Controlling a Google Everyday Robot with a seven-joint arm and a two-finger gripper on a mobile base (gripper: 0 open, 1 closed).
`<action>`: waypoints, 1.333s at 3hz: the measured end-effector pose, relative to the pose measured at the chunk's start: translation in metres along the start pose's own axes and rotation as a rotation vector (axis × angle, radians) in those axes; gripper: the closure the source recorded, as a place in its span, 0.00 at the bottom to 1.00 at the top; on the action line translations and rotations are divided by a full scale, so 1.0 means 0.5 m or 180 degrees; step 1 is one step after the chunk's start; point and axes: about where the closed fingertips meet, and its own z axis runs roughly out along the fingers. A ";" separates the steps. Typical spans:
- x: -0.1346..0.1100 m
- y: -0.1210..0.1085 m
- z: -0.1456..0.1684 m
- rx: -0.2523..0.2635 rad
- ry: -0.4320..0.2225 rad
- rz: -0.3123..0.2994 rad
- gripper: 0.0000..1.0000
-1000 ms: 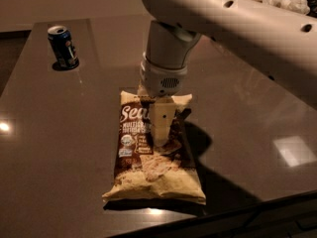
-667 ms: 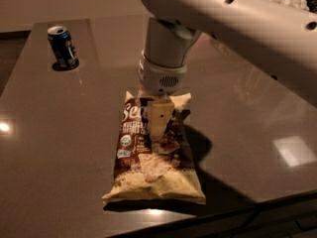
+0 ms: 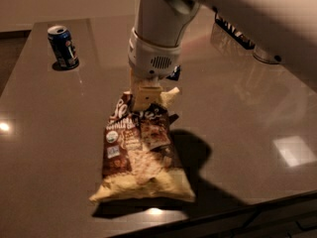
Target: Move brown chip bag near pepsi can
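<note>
The brown chip bag (image 3: 141, 157) hangs from my gripper just over the dark table (image 3: 49, 148), its pale yellow lower end toward the front edge. My gripper (image 3: 147, 99) comes down from the white arm (image 3: 158, 38) onto the bag's far end. It is shut on the bag's crumpled top, which bunches up around the pale fingers (image 3: 144, 94). The pepsi can (image 3: 63, 46) stands upright at the far left of the table, well apart from the bag and the gripper.
A dark flat object (image 3: 234, 31) and a round metal base (image 3: 266, 56) sit at the far right behind the arm. The table's front edge (image 3: 237, 209) runs close below the bag. A small dark thing (image 3: 174, 73) shows behind the gripper.
My gripper has moved a little up and to the left along the bag, from its middle to its top end. The top of the bag is now bunched up. The can has not moved.
</note>
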 end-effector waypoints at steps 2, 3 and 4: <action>-0.134 -0.140 -0.038 0.0133 -0.0124 -0.0099 1.00; -0.187 -0.229 -0.031 0.0217 -0.0097 -0.0189 1.00; -0.221 -0.330 -0.012 0.0311 -0.0028 -0.0161 1.00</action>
